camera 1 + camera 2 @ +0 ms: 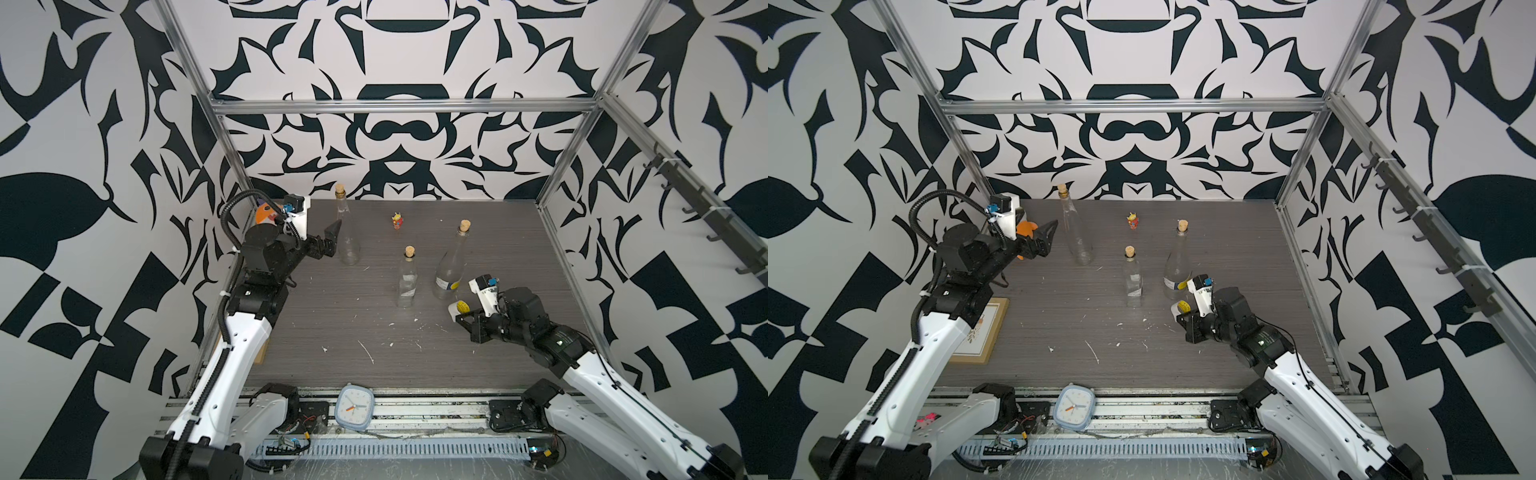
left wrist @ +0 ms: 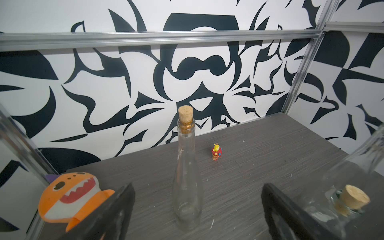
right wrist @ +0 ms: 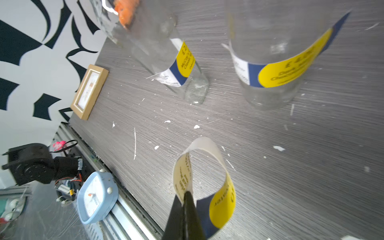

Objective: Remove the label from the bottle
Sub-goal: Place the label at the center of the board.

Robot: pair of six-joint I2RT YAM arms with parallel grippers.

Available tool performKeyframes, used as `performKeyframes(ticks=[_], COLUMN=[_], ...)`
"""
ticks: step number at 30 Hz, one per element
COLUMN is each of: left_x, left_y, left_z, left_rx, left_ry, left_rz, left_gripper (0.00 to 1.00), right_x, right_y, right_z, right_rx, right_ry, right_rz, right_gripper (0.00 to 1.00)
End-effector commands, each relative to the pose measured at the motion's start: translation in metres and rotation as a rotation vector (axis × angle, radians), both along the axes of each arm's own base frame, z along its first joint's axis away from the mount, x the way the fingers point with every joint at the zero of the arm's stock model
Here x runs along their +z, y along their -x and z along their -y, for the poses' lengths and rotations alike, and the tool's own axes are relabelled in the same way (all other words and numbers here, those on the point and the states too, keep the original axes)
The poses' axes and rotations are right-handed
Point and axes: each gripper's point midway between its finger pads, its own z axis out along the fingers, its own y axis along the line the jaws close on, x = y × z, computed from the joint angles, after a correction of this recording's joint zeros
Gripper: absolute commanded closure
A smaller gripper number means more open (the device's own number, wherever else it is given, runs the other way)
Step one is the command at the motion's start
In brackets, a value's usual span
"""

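Observation:
A tall clear bottle with a cork stands bare of any label at the back left. My left gripper is open just beside it, with the bottle in front of the gap, untouched. My right gripper is shut on a curled yellow, blue and white label, held free above the table at the front right. A small bottle and a larger bottle stand nearby, each wearing a label.
An orange shark toy lies by the left gripper. A small red figurine stands at the back. A picture frame lies at the left edge and a blue clock on the front rail. White paper scraps dot the table.

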Motion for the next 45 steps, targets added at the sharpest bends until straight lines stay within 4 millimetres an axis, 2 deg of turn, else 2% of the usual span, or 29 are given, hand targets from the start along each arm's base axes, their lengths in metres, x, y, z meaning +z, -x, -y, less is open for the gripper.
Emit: performKeyframes(ticks=[1, 3, 7, 11, 13, 20, 25, 26, 29, 32, 36, 41, 45], left_x=[-0.014, -0.014, -0.018, -0.024, -0.026, -0.031, -0.033, -0.034, -0.036, -0.037, -0.034, -0.037, -0.037], left_y=[0.028, 0.041, 0.056, 0.063, 0.065, 0.063, 0.060, 0.059, 0.058, 0.056, 0.054, 0.052, 0.052], left_z=[-0.006, -0.005, -0.001, 0.005, 0.007, 0.012, 0.012, 0.012, 0.012, 0.014, 0.015, 0.017, 0.018], left_rx=[0.007, -0.010, -0.049, -0.089, -0.099, -0.125, -0.126, -0.124, -0.125, -0.134, -0.136, -0.147, -0.152], left_ry=[0.039, 0.047, 0.061, 0.077, 0.082, 0.087, 0.086, 0.084, 0.084, 0.087, 0.087, 0.090, 0.094], left_rz=[-0.064, -0.063, -0.096, -0.121, -0.126, -0.139, -0.142, -0.142, -0.143, -0.147, -0.139, -0.148, -0.149], left_gripper=[0.01, 0.01, 0.01, 0.01, 0.01, 0.01, 0.01, 0.01, 0.01, 0.01, 0.01, 0.01, 0.01], right_x=[0.020, 0.018, 0.006, -0.004, -0.006, -0.010, -0.043, -0.052, -0.062, -0.079, -0.094, -0.100, -0.104], right_y=[-0.020, -0.033, -0.068, -0.109, -0.132, -0.219, -0.274, -0.285, -0.307, -0.318, -0.319, -0.314, -0.307], right_z=[0.028, 0.046, 0.096, 0.142, 0.155, 0.162, 0.162, 0.160, 0.153, 0.148, 0.147, 0.149, 0.150], right_rx=[-0.143, -0.226, -0.435, -0.572, -0.595, -0.544, -0.517, -0.501, -0.448, -0.418, -0.416, -0.427, -0.434], right_ry=[0.092, 0.136, 0.173, 0.142, 0.123, 0.135, 0.136, 0.134, 0.179, 0.245, 0.278, 0.281, 0.291], right_rz=[0.055, 0.050, -0.023, -0.069, -0.063, -0.043, -0.101, -0.103, -0.071, -0.106, -0.127, -0.124, -0.133], right_gripper=[1.00, 1.00, 1.00, 1.00, 1.00, 1.00, 1.00, 0.98, 0.93, 0.91, 0.86, 0.72, 0.67])
